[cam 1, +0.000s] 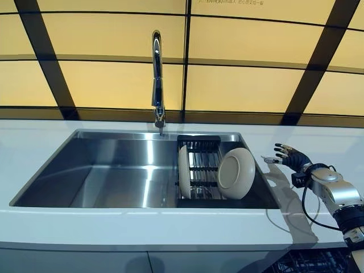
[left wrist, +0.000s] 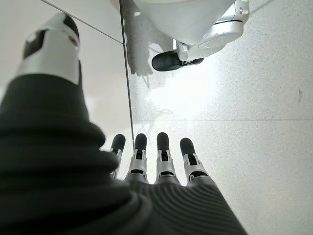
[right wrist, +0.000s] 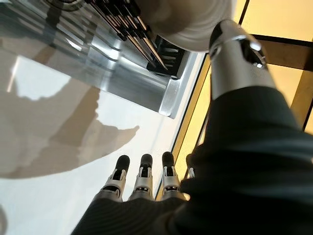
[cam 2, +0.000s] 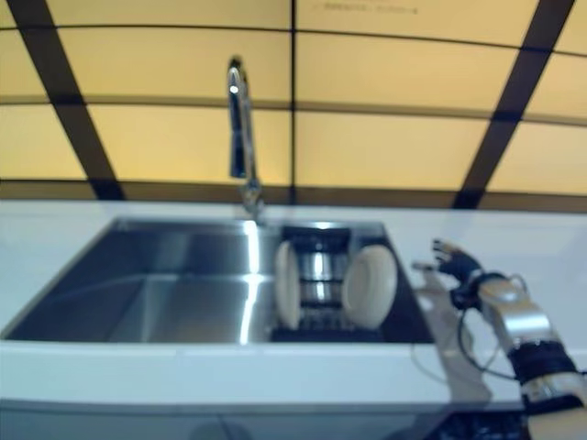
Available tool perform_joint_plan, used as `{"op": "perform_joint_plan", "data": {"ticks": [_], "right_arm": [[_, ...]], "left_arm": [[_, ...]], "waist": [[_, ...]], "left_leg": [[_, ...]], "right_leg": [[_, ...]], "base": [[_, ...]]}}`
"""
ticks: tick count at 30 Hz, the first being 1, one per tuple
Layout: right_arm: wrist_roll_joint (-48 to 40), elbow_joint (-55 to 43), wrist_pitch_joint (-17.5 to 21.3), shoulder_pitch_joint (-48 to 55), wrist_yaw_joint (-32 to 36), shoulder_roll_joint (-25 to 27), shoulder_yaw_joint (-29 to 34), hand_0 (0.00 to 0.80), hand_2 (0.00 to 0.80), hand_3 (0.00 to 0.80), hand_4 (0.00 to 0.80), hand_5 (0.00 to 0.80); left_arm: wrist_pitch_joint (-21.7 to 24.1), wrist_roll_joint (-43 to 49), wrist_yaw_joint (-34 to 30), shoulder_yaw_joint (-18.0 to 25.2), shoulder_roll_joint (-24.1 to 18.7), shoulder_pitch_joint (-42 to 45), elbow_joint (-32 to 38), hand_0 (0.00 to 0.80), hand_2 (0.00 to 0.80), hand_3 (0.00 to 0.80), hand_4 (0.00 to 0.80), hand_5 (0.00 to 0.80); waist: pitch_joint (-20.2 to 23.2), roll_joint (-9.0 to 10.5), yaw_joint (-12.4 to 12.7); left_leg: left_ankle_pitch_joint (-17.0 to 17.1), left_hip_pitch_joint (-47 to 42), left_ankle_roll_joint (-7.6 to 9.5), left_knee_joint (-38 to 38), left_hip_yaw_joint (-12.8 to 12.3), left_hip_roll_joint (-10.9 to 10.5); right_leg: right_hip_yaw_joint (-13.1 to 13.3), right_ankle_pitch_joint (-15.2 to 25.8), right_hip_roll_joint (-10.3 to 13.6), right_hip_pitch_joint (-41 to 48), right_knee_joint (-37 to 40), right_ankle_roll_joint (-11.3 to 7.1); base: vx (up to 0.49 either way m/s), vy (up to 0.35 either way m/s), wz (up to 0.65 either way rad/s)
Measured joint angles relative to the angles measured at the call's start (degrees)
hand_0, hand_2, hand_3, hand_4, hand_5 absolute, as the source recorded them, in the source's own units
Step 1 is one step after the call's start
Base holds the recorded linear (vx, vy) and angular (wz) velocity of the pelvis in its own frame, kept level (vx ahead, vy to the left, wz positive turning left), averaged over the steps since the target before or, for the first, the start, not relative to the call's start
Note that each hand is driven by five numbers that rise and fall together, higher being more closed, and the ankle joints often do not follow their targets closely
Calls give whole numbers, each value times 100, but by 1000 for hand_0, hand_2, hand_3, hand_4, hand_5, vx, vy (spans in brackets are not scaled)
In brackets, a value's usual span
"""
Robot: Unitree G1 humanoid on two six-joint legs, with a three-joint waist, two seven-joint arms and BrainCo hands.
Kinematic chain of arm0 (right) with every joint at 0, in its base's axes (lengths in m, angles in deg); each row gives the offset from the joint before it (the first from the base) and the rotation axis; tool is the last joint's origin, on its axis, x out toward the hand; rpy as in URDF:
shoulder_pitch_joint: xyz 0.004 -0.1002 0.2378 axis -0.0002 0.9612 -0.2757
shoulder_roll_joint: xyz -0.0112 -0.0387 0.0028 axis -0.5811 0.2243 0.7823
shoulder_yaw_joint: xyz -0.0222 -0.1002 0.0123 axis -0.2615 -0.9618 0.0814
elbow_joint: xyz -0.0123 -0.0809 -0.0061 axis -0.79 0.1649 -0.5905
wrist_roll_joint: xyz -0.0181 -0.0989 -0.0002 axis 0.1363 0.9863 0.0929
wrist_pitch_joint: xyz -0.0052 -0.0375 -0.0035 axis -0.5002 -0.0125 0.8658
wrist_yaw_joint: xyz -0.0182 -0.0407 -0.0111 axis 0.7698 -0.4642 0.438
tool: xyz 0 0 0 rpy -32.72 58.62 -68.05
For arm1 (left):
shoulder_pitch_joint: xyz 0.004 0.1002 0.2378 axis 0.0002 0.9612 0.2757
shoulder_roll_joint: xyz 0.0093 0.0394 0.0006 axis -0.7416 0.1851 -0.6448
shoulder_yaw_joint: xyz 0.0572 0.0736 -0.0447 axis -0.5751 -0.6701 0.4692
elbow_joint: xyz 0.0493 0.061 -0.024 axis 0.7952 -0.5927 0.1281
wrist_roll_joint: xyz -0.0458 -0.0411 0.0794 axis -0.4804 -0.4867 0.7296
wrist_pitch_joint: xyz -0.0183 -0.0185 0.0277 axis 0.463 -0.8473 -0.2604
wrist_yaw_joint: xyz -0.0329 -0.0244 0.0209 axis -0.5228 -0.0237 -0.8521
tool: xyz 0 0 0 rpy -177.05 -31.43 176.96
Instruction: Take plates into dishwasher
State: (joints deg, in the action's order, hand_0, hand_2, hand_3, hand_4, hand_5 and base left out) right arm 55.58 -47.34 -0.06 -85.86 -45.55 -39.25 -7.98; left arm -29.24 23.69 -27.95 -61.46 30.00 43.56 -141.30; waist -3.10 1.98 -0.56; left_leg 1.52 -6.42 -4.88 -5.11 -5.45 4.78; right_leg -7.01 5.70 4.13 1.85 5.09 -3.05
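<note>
Two cream plates stand in a black wire rack (cam 1: 200,147) at the right end of the steel sink (cam 1: 85,170). One plate (cam 1: 183,172) stands upright and edge-on; the other plate (cam 1: 236,173) leans against the rack's right side. My right hand (cam 1: 290,156) hovers over the white counter just right of the sink, open with fingers spread and holding nothing. The right wrist view shows its straight fingers (right wrist: 142,176) above the counter, with the leaning plate (right wrist: 188,19) beyond the sink rim. My left hand (left wrist: 161,156) shows only in its wrist view, hanging open toward the floor.
A tall chrome faucet (cam 1: 157,85) rises behind the sink's middle. White counter (cam 1: 318,142) runs round the sink, with a yellow panelled wall behind. A dark wire rack (cam 1: 307,263) shows below the counter's front edge at the lower right.
</note>
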Motion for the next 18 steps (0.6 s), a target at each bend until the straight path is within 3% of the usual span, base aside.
{"op": "perform_joint_plan", "data": {"ticks": [18], "right_arm": [[-4, -245, -119, 0, 157, -40, -28, 0, 0, 0, 0, 0]], "left_arm": [[0, -1, 3, 0, 1, -4, 14, 0, 0, 0, 0, 0]], "waist": [[-23, 38, 0]], "left_leg": [[-3, -1, 3, -2, -12, 1]], "right_leg": [[9, 0, 2, -5, 2, -1]], "base": [[0, 0, 0]]}}
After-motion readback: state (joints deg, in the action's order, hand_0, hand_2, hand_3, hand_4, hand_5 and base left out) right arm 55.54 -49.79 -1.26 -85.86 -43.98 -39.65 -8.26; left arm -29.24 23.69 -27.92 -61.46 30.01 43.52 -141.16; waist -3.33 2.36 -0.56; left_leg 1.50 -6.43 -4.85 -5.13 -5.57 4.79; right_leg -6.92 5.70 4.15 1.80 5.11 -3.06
